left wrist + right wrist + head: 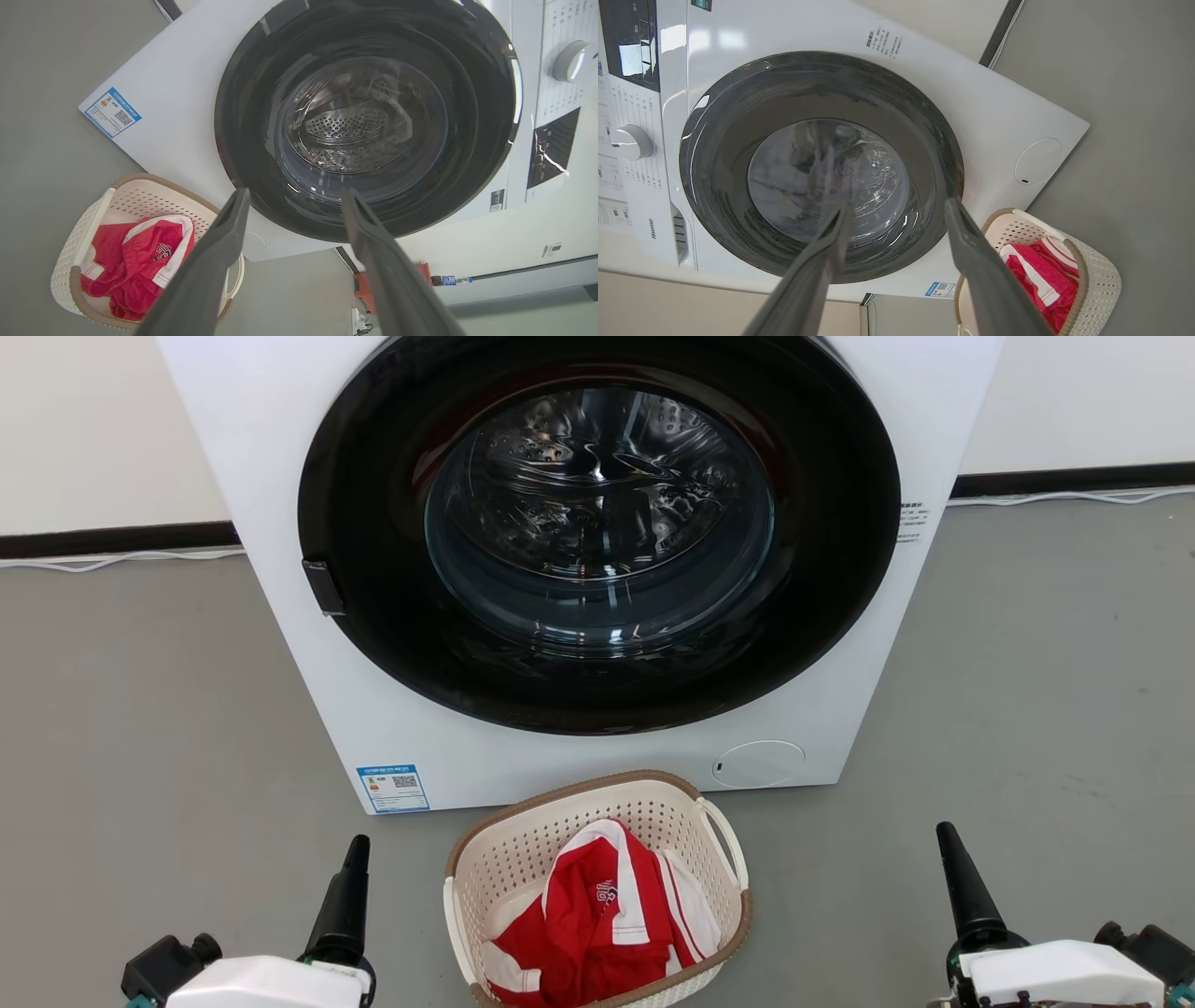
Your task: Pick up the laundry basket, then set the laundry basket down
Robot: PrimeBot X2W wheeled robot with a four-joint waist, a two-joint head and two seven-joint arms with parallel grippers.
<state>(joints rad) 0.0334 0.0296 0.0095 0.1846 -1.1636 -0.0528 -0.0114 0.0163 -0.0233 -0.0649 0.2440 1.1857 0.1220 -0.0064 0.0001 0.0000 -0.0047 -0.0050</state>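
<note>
The laundry basket (523,851), cream and perforated with a brown rim and white loop handles, stands on the grey floor just in front of the washer. A red and white garment (607,915) lies inside it. My left gripper (358,847) hovers to the basket's left and my right gripper (945,831) farther off to its right, both apart from it. In the left wrist view the left gripper (295,193) is open and empty, with the basket (135,196) at lower left. In the right wrist view the right gripper (899,207) is open and empty, with the basket (1101,280) at lower right.
A white front-loading washer (280,476) with a shut round dark glass door (597,523) stands right behind the basket. White cables (121,560) run along the wall's base. Open grey floor (140,756) lies on both sides. A red object (362,284) sits beside the washer.
</note>
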